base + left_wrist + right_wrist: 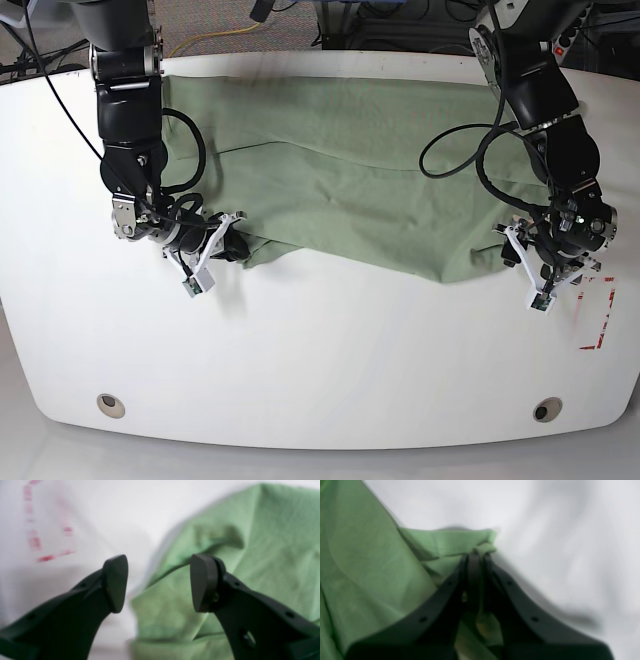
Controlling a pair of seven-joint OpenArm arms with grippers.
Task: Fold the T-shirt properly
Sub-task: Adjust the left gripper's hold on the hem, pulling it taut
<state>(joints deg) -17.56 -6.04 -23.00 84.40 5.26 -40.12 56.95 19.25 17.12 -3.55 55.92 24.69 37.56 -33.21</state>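
We see the T-shirt (350,170) spread across the far half of the white bench (320,350). Its near edge is pinched at one corner by the right pincer (477,552). The left pincer (158,582) stands spread at the other corner, gripping nothing, near red marks (597,315).

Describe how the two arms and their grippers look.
Both arms are black with loose black cables looping beside them and white bracket parts at the wrists. The left gripper and right gripper have matte black curved jaws with small holes and flat rounded pads.
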